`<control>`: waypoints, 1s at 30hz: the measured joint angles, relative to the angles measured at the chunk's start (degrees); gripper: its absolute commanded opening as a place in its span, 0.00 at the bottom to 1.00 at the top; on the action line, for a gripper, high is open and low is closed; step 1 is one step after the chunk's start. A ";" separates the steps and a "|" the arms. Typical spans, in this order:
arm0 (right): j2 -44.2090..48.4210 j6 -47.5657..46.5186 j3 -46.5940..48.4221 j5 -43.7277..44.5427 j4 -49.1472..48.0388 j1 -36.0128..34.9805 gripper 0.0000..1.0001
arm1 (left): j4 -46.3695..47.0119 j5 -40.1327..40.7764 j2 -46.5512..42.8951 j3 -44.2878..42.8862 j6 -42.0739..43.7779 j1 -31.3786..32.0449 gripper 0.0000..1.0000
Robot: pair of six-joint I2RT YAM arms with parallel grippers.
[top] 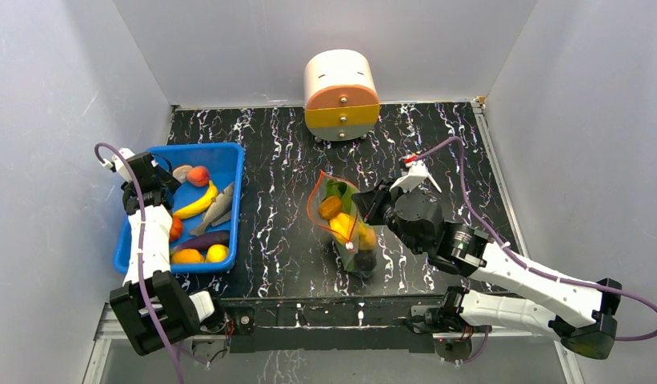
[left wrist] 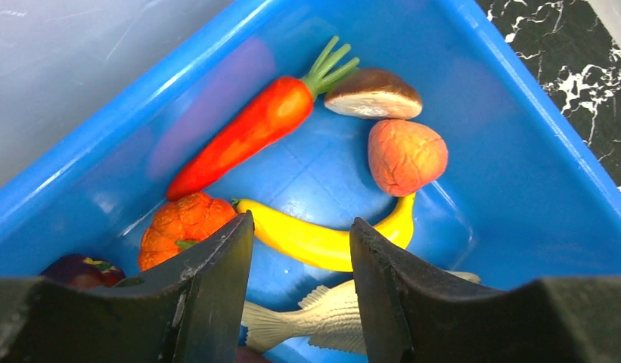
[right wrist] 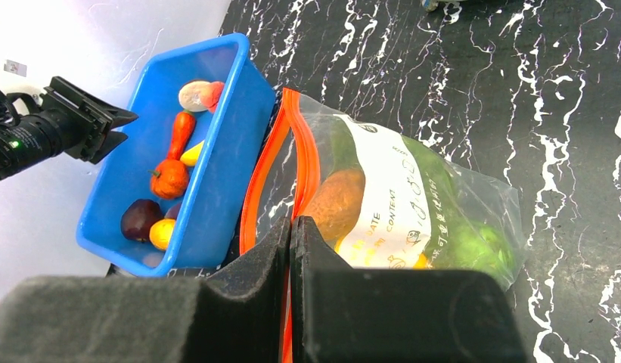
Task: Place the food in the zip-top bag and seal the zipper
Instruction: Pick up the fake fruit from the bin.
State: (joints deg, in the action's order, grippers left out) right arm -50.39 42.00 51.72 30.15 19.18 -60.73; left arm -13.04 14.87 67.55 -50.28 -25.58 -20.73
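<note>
Your right pincer [right wrist: 290, 227] is clamped tight on the zipper [right wrist: 263, 166] of the zip-top bag [right wrist: 473, 204], which hangs over the table [top: 277, 240] near its middle, well to the right of the blue bin [right wrist: 216, 174]. The bag's mouth gapes in a loop. The food [right wrist: 336, 203] sits inside (orange and yellow pieces and a leafy green, partly behind the white label). Your left pincer [left wrist: 301, 227] hangs over the bin, fingers spread and holding nothing, above a banana [left wrist: 322, 240] and a carrot [left wrist: 246, 132]. Farthest back stands a round drawer unit [top: 341, 96].
</note>
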 measured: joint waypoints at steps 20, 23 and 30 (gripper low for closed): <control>-1.20 -1.79 1.05 -1.64 0.35 0.00 0.00 | 1.92 4.44 -2.51 6.69 -4.07 -5.03 0.48; -1.22 -1.75 1.05 -1.66 0.33 0.00 0.00 | 1.84 5.68 -2.51 8.17 -4.66 -5.05 0.56; -2.29 -1.64 1.05 -2.08 0.04 0.00 0.00 | -0.63 10.56 -1.86 8.61 -7.91 -5.05 0.55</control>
State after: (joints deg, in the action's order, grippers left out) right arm -52.69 40.36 52.77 28.08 19.22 -60.73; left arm -13.67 25.43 65.69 -41.67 -33.50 -25.78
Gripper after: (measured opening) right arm 0.009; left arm 0.562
